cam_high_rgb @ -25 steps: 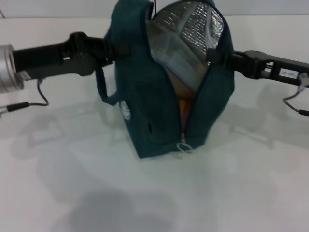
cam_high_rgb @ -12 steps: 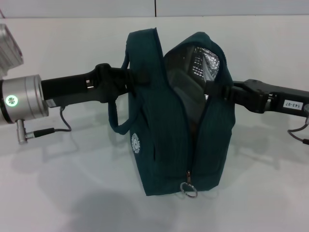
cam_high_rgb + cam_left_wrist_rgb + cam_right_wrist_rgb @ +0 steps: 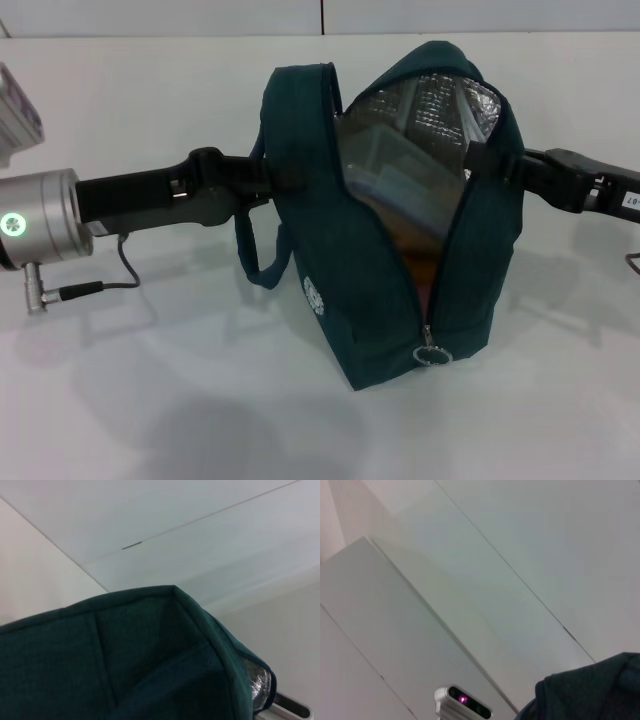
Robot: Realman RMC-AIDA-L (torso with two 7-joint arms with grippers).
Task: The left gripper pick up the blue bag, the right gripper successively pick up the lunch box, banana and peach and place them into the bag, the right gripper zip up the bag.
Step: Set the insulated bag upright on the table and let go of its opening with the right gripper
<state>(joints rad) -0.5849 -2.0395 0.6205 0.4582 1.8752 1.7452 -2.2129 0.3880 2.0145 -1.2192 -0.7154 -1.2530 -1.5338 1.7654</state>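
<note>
Black forearms, silver wrist joint (image 3: 40, 222) with green light, black cable (image 3: 110, 282)

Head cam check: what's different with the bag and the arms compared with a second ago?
The blue bag has shifted toward the robot's right and now sits lower, its ring pull further right. The left gripper and right gripper moved with it, each at its own side of the bag's upper edge. Unchanged: the zipper is still open, foil lining and lunch box showing inside.

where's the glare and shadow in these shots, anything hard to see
Head view: the blue bag's foil lining glints, soft shadows pool on the table, and the contents are murky. Left wrist view: fabric fills the lower half of the frame. Right wrist view: mostly pale wall.
</note>
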